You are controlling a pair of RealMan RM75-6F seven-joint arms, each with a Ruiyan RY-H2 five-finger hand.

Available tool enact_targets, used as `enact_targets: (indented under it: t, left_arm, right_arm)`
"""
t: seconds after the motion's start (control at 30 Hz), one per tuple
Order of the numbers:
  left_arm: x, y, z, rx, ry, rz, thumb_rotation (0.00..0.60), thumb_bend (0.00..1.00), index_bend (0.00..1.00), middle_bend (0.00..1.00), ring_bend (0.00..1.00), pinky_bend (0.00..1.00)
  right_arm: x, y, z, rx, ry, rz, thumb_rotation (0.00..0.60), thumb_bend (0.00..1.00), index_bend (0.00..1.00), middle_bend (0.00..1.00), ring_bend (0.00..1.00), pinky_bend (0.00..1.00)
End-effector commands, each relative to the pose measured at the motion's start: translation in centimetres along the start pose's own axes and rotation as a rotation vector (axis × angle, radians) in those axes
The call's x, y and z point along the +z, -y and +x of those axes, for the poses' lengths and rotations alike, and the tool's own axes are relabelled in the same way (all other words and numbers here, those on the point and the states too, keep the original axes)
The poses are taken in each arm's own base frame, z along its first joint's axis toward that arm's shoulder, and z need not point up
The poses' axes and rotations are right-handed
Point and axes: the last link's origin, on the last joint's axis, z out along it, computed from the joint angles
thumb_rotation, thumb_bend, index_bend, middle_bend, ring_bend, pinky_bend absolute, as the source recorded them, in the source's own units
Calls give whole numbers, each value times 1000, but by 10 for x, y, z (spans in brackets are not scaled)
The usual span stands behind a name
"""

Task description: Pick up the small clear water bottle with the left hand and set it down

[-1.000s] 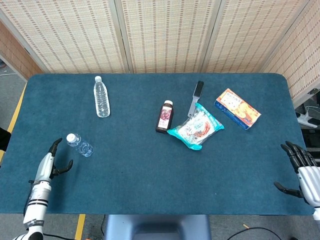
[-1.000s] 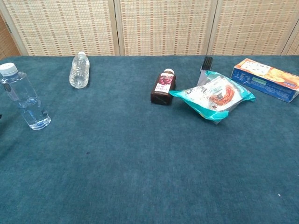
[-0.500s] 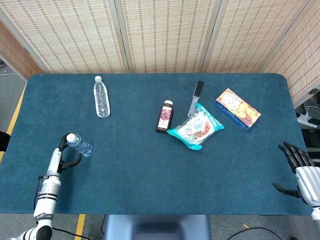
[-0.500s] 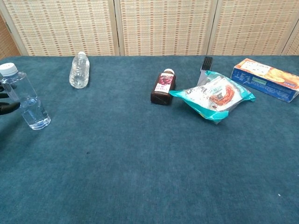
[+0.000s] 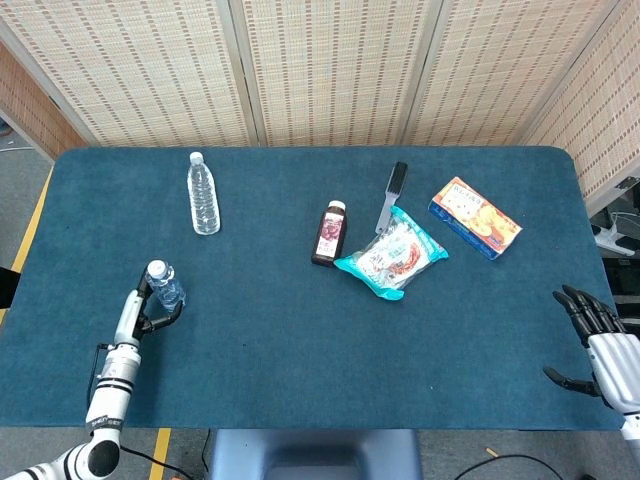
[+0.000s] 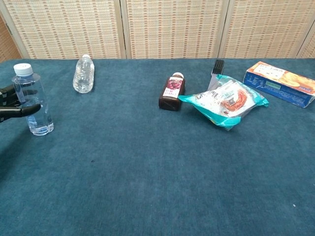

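Left hand at the small bottle, grip open

Basically everything keys off the blue table (image 5: pixel 300 330). Largest to smallest: table, then orange box (image 5: pixel 475 217) at its far right, teal snack bag (image 5: pixel 391 254) just left of the box, tall clear bottle (image 5: pixel 203 194) at far left, dark juice bottle (image 5: pixel 330 233) mid-table, black comb (image 5: pixel 392 192) behind the bag.

Small clear water bottle (image 6: pixel 33 100) stands upright near the table's left edge, base on the cloth in the chest view, long axis vertical. Left hand (image 5: pixel 155 305) is right against it from the near-left side, fingers (image 6: pixel 19 110) open around the body; it isn't gripping it. Right hand (image 5: pixel 590 330) hangs at the table's right edge, fingers spread, holding nothing, well apart from the bottle.

Open room: bare cloth to the right and front of the bottle; the left edge is close, so I'd judge a set-down should go inward.
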Motion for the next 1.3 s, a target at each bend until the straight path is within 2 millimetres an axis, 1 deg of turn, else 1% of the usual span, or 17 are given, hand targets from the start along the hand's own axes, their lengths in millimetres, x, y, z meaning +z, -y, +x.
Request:
enact_targets:
  t: [0.03,0.43,0.47,0.53,0.57,0.6,0.67,0.73,0.8,1.0,1.1,1.17,1.23,1.3]
  left_arm:
    - [3,0,-4,18,-14,-6,600,364,0,0,0,88]
    - [13,-4,-9,-11,-65,-23,600,364,0,2,0,87]
    - [13,-4,-9,-16,-75,-25,600,365,0,19,4,88]
    - [13,-5,-8,-24,-104,-30,600,367,16,73,43,88]
    - [13,-5,-8,-26,-117,-33,600,375,59,138,101,91]
    - [13,-5,-7,-29,-134,-37,600,384,98,180,141,94]
    - [12,-6,-6,-29,-166,-48,600,429,237,300,242,114]
    - [12,-7,-3,-20,-189,-63,600,470,333,378,302,145]
    - [11,-9,-1,-9,-205,-78,600,496,387,430,347,180]
    - [9,-12,4,23,-224,-96,600,530,451,500,411,231]
    - [7,-17,15,146,-277,-148,600,539,462,508,420,238]
    - [9,-22,25,268,-338,-183,600,538,464,508,421,238]
    - [10,-24,36,445,-418,-200,600,538,466,508,421,245]
    - [10,-26,41,555,-473,-192,600,539,469,509,421,265]
  right_arm:
    - [0,0,0,0,4,1,600,63,0,0,0,109]
    - [2,1,-2,-3,24,7,600,63,0,0,0,109]
    - [2,1,-3,-4,26,7,600,63,0,0,0,109]
    - [3,1,-3,-4,29,7,600,64,0,0,0,109]
    - [3,1,-3,-4,30,7,600,64,0,0,0,110]
    - [3,1,-3,-4,31,6,600,63,0,0,0,110]
    - [3,1,-3,-3,33,7,600,64,0,0,0,110]
    - [3,1,-3,-4,36,8,600,64,0,0,0,110]
    - [4,1,-4,-6,38,8,600,64,0,0,0,110]
    - [4,1,-4,-8,42,8,600,63,0,0,0,110]
    - [4,1,-5,-10,53,10,600,64,0,0,0,110]
    - [4,1,-5,-10,54,9,600,63,0,0,0,111]
    - [5,1,-5,-9,55,9,600,63,0,0,0,111]
    - [5,1,-5,-9,54,9,600,63,0,0,0,111]
